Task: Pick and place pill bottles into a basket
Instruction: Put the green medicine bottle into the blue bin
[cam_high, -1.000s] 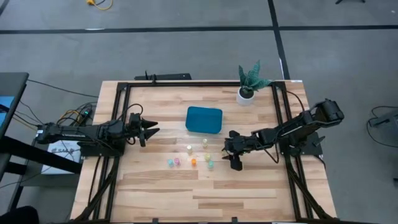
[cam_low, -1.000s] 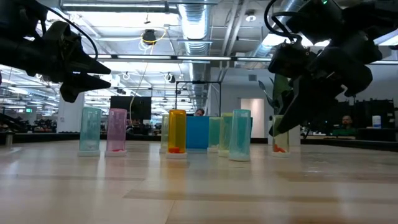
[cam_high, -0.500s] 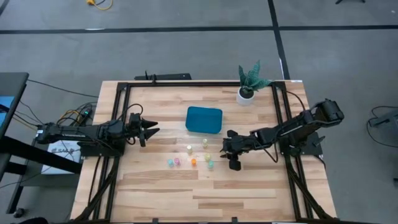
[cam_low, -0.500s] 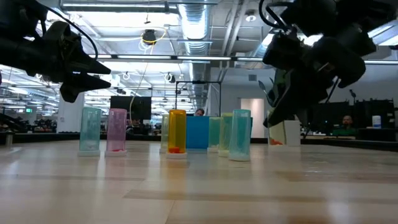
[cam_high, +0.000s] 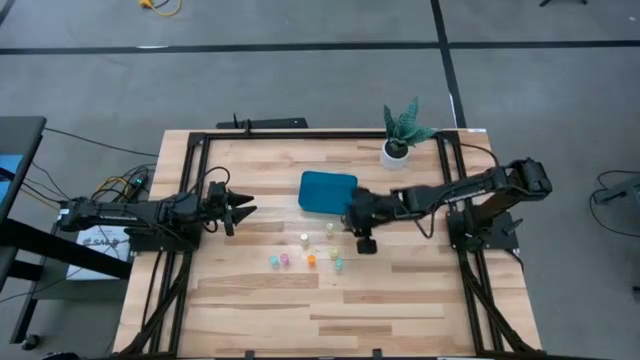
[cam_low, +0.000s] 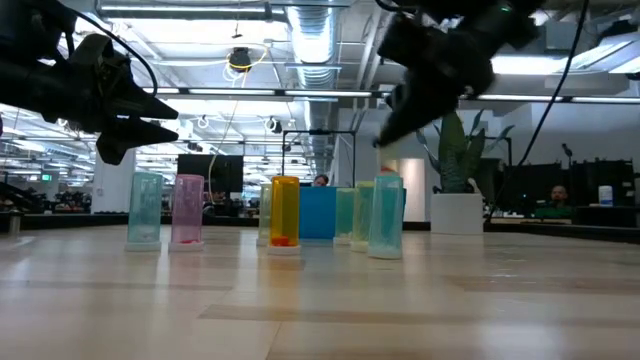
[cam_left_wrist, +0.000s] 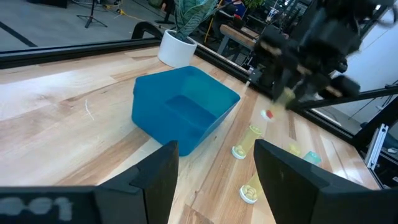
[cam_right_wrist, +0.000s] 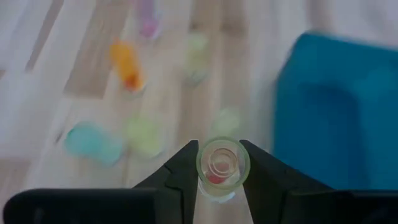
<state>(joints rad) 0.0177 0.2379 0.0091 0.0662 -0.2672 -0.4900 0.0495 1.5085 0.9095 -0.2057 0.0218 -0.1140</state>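
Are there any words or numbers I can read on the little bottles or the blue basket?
None can be read.
Pill bottles: no labels show.
Basket: plain blue, no writing.
Right hand: the bottle it holds shows no print.

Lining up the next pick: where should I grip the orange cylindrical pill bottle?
Take the orange cylindrical pill bottle by its upper wall, probably coming straight down: it stands upright, with the pink bottle and pale green bottle close on either side.
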